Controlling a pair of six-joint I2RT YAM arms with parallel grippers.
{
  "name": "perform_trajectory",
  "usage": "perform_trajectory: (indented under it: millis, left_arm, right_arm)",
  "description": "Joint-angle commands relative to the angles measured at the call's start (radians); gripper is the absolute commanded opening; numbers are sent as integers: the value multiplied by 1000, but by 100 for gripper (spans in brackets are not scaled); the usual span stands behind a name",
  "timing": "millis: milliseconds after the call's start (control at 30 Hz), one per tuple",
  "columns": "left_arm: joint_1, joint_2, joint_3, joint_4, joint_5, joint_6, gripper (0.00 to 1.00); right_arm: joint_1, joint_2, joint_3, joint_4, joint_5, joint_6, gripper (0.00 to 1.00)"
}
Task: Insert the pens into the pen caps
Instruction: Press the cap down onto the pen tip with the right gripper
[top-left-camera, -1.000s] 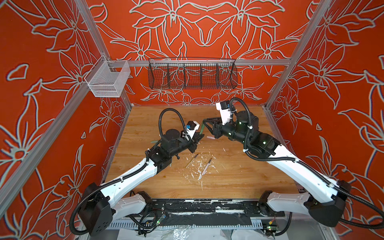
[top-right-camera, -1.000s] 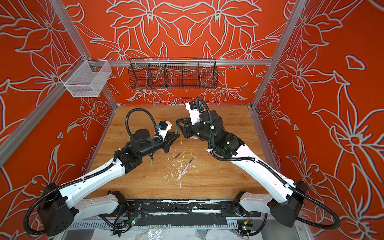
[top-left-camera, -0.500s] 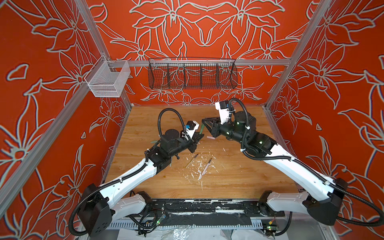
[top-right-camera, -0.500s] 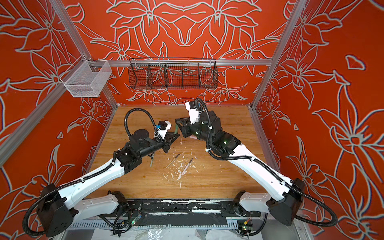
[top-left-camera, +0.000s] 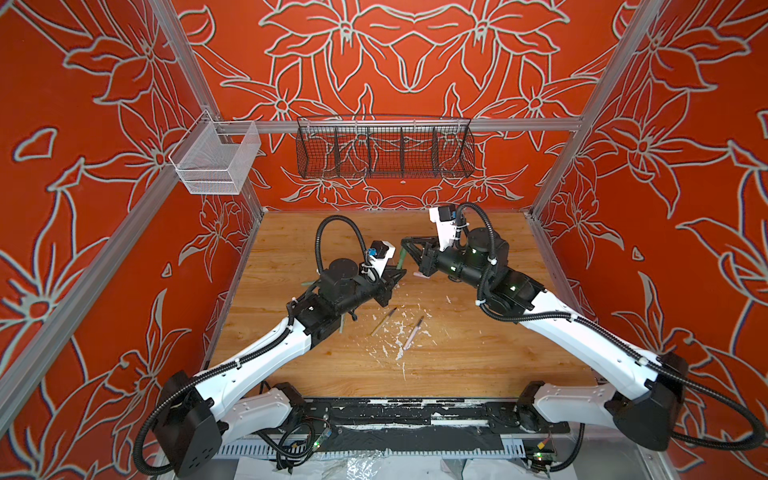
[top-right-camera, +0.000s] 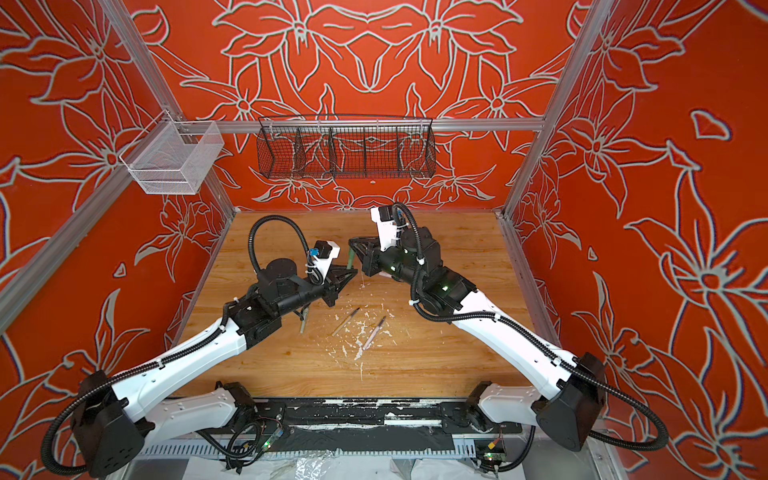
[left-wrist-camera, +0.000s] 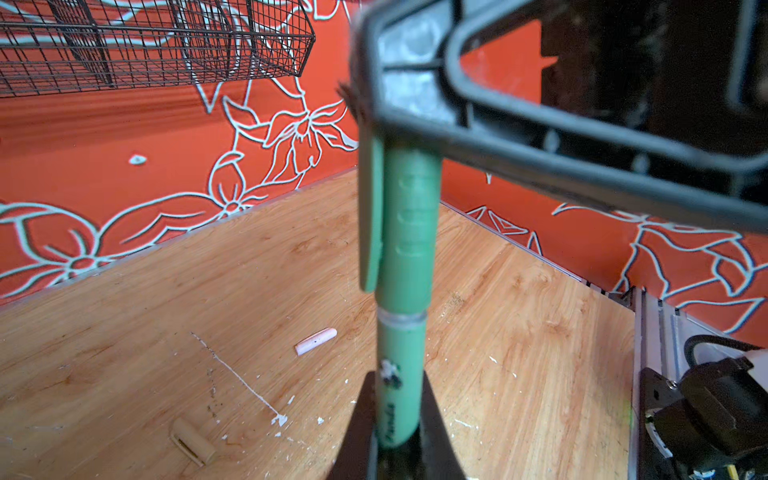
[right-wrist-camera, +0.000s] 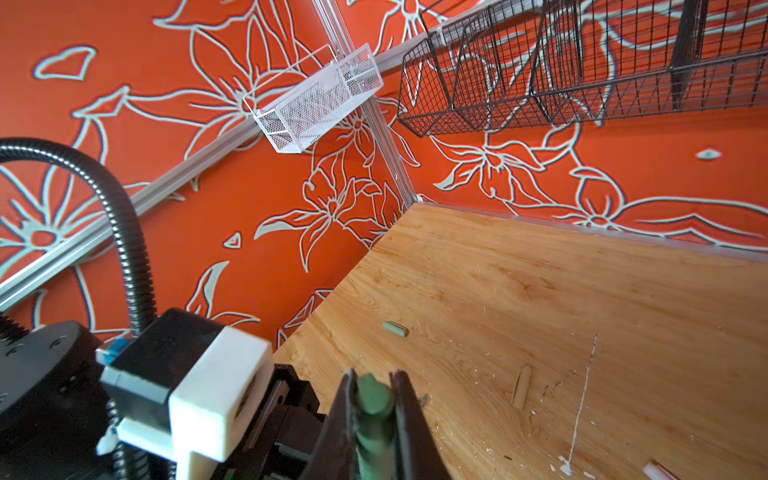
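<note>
A light green pen (left-wrist-camera: 401, 399) stands between the jaws of my left gripper (left-wrist-camera: 398, 386), which is shut on its lower barrel. A light green pen cap (left-wrist-camera: 409, 232) with a clip sits over the pen's upper end, and my right gripper (right-wrist-camera: 374, 386) is shut on the cap's top. In both top views the pen and cap (top-left-camera: 401, 260) (top-right-camera: 351, 259) bridge the left gripper (top-left-camera: 397, 276) and right gripper (top-left-camera: 405, 246) above mid-table. A tan pen (top-left-camera: 383, 321) and a pink pen (top-left-camera: 413, 332) lie on the wood. A greenish pen (top-right-camera: 304, 322) lies partly under the left arm.
On the wood lie a pink cap (left-wrist-camera: 316, 340), a tan cap (left-wrist-camera: 193, 440) and a pale green cap (right-wrist-camera: 395, 329). White paint flecks (top-left-camera: 395, 332) surround the loose pens. A black wire basket (top-left-camera: 384, 151) and a white mesh basket (top-left-camera: 216, 160) hang on the walls.
The right gripper has closed on the green cap and shifted slightly left towards the left gripper. The left gripper has kept its grip on the pen and hardly moved.
</note>
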Motion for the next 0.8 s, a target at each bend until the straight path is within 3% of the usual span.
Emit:
perform_trajectory:
  millis: [0, 367, 767]
  left_arm:
    - [-3, -35, 96, 102, -40, 2, 0]
    - [-1, -21, 190, 144, -90, -6, 0]
    - [54, 64, 377, 103, -51, 7, 0]
  right_arm:
    - [22, -5, -56, 15, -100, 38, 0]
    - [28, -27, -156, 37, -77, 4, 0]
    - [38, -8, -311, 129, -100, 62, 0]
